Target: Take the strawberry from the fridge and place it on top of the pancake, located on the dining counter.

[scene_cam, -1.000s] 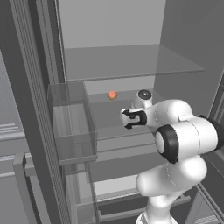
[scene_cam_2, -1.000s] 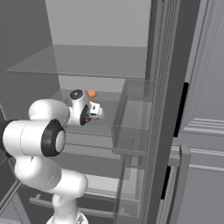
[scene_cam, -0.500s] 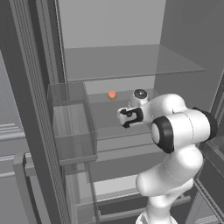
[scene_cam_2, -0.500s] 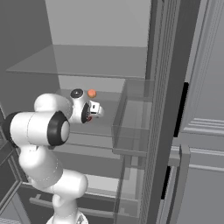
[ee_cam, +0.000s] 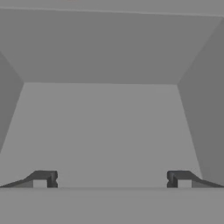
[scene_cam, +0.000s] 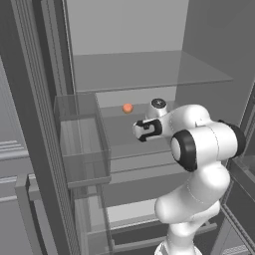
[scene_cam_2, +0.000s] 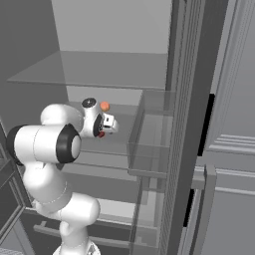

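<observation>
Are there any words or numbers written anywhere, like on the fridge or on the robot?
None: no words, numbers or signs can be read in these pictures.
The fridge walls and shelves are plain grey.
The strawberry has no label.
The gripper shows only dark and white parts, no letters.

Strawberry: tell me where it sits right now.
The strawberry sits on a glass shelf inside the open fridge, just below the open gripper.
</observation>
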{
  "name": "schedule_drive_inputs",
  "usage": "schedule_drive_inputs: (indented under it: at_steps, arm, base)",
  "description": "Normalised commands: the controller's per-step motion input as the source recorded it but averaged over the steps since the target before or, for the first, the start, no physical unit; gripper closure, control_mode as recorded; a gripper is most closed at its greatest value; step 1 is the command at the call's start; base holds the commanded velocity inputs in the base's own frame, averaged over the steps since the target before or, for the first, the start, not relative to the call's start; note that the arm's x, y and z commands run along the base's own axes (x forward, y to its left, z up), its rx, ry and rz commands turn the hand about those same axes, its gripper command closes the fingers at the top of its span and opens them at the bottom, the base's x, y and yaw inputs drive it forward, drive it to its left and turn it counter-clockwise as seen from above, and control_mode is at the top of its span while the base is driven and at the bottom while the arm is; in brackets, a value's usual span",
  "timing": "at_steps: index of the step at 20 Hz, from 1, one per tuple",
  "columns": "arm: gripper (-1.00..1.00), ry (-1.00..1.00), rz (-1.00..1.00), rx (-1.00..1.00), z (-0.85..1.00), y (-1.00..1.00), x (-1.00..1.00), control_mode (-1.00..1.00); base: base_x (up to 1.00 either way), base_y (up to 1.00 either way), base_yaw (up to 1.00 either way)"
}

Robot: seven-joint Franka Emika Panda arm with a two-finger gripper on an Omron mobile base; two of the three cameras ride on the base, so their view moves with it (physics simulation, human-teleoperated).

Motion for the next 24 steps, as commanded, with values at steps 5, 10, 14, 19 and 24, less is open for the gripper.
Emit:
schedule_drive_inputs:
  at_steps: [5,10,14,19,24]
  arm:
    - [-1.00,-0.01,0.00,0.00,-0.23,0.00,-0.09,-1.00]
    - [-1.00,-0.12,-0.01,0.00,-0.06,0.00,-0.43,-1.00]
    - [-1.00,-0.11,-0.02,0.00,0.00,0.00,-0.12,-1.00]
    - [-1.00,-0.02,-0.04,0.00,0.00,0.00,-0.01,-1.00]
    - [-1.00,0.00,-0.01,0.00,0.00,0.00,0.08,-1.00]
  base:
    - [0.00,0.00,0.00]
    - [0.00,0.00,0.00]
    - [0.00,0.00,0.00]
    - [0.00,0.00,0.00]
    - [0.00,0.00,0.00]
